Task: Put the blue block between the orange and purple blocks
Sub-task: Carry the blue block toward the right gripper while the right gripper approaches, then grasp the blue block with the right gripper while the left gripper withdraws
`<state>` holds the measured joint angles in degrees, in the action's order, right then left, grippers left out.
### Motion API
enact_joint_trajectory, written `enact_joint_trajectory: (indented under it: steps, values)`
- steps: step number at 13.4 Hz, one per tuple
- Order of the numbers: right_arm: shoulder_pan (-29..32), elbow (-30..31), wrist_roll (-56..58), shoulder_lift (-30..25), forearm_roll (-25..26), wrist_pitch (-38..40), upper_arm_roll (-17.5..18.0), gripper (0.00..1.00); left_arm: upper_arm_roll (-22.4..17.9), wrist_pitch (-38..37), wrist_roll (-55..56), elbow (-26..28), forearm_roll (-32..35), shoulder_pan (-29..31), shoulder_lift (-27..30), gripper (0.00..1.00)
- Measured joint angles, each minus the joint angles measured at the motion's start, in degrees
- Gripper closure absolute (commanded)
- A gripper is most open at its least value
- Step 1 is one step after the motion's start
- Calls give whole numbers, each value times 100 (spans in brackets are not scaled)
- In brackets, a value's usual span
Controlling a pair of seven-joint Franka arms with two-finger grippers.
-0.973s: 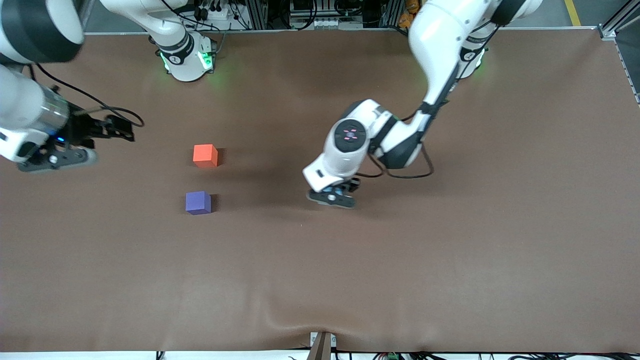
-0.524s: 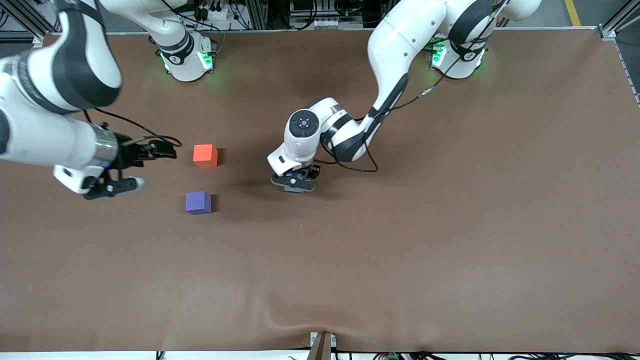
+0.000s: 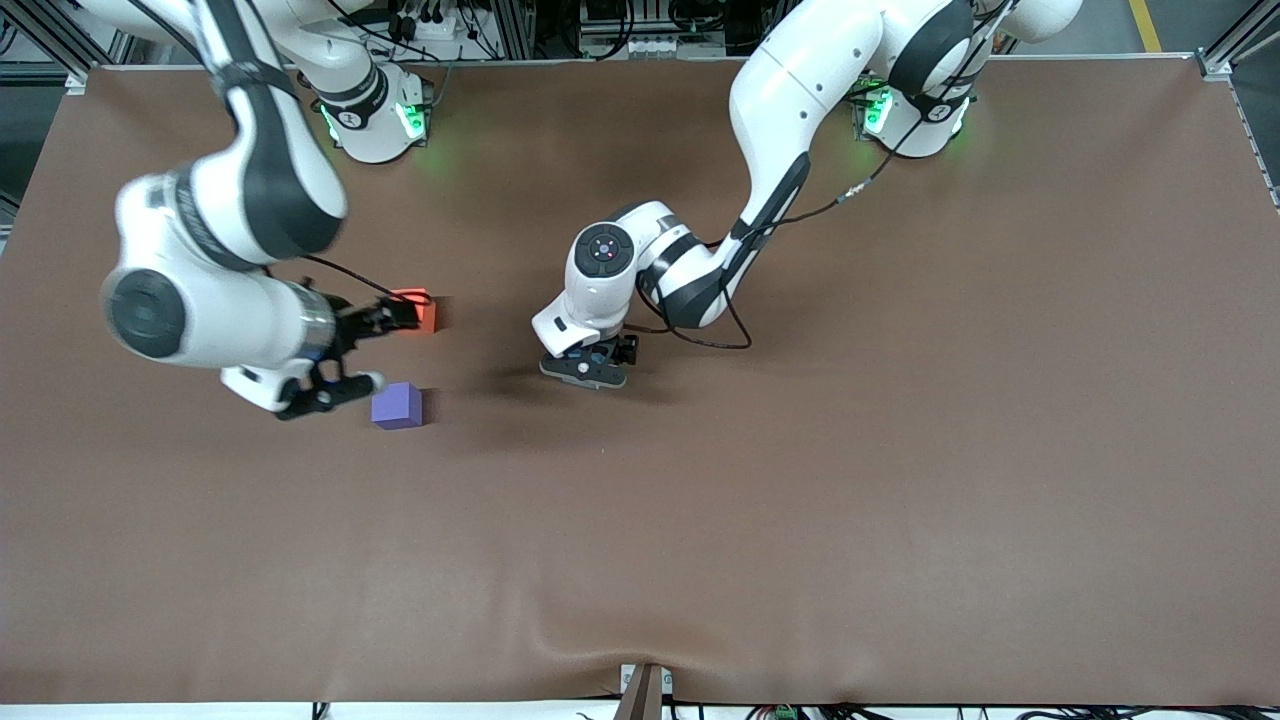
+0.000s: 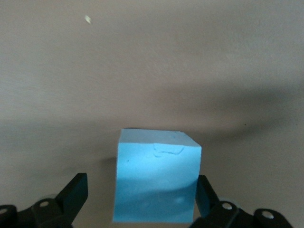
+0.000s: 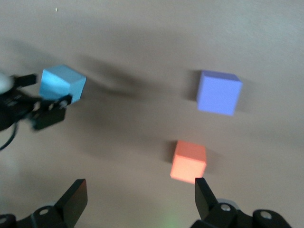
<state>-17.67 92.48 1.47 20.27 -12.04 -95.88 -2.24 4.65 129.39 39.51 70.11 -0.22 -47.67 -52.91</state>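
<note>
sky-blue block [image 4: 156, 183], between the open fingers of the left gripper [image 3: 585, 368], has swung mid-bench toward the orange block [image 3: 424, 312] and purple block [image 3: 397, 405]; the right gripper [image 3: 335, 360], fingers open, has crowded over the gap.

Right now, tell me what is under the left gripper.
The left gripper hides what is under it in the front view. The left wrist view shows the blue block between its fingers, over bare brown table. Whether the block touches the table cannot be seen.

blue block [image 4: 156, 183]: matte (scuffed top) | table [image 3: 800, 500]: brown cloth, matte
</note>
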Motion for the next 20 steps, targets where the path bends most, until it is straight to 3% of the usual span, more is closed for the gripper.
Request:
enact_joint_trajectory:
  steps: [5,7,12,19,20]
  values:
    - [-654,141,-1935,447,-263,-779,5,0,-79,-1847,0,24,203,500,1220,0]
    - [-826,146,-2568,623,-482,-1133,7,0,-100,-2382,-14,113,217,952,1567,0]
    - [-1465,70,-3377,1226,-479,-1946,3,0,-95,-3480,-366,134,221,2432,2516,0]
    - [-1875,21,-3728,1792,-345,-2723,-11,0,-64,-4137,-1295,218,220,3751,3810,0]
    - [-1915,21,-3827,1834,-341,-2813,-11,7,-65,-4138,-1594,234,220,3960,3908,0]
